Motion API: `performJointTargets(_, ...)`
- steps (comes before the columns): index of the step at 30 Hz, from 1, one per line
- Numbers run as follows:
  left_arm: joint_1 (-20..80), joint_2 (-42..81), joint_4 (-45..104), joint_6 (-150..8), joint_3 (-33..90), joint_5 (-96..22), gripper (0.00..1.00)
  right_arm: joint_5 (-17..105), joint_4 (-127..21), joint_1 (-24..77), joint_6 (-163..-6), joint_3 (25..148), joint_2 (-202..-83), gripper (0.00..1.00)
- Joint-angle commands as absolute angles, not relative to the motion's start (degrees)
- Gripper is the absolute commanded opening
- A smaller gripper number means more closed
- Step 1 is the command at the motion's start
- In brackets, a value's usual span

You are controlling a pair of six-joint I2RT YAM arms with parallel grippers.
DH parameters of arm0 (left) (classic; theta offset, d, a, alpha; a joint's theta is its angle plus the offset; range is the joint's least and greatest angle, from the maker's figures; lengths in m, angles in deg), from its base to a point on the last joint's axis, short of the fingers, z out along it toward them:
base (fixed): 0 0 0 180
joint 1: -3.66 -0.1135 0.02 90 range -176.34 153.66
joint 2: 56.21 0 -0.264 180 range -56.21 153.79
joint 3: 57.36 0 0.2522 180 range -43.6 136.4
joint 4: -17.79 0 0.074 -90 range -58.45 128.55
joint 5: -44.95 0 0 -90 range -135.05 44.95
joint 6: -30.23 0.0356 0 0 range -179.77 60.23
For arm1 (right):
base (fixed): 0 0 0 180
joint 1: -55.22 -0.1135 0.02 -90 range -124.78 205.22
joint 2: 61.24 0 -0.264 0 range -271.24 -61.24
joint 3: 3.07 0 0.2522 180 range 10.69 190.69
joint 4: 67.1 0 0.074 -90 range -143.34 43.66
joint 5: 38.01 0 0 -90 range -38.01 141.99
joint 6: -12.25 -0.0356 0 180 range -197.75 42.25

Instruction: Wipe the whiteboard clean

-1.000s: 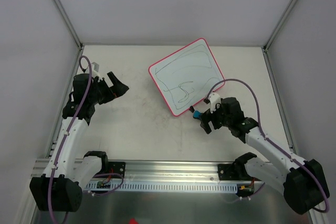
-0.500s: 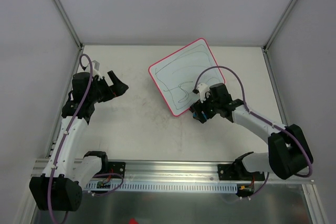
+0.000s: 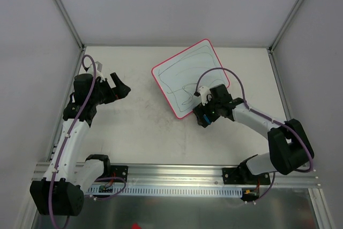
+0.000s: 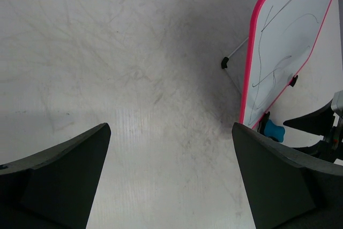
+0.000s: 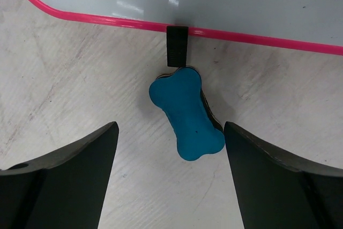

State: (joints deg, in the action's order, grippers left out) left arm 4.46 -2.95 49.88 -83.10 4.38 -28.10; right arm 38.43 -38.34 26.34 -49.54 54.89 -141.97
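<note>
Scuffed tbl (image 3: 134, 127), grey walls (image 3: 161, 4), scribbled whiteboard (image 3: 187, 76)

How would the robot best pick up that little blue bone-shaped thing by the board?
Across its narrow waist, coming straight down from above. The blue eraser lies flat on the table with one end at the black foot of the whiteboard, leaving its long sides free; the open right gripper straddles them.

No readable text; the whiteboard (image 3: 188, 76) apparently bears only scribbles.
</note>
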Motion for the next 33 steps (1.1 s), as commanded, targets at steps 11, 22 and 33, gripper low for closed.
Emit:
performJointTargets(11,5.16,-3.12,49.66,-80.95,6.23,-29.85,0.99,40.74,-35.42,25.96,-55.51,58.67,-145.96,0.8)
performJointTargets(22,5.16,-3.82,49.75,-80.16,5.79,-30.38,0.99,47.24,-32.69,24.38,-58.58,60.08,-146.58,0.66)
performJointTargets(33,5.24,-4.7,50.36,-79.72,5.35,-31.08,0.99,49.88,-29.97,22.53,-63.59,62.72,-148.25,0.57)
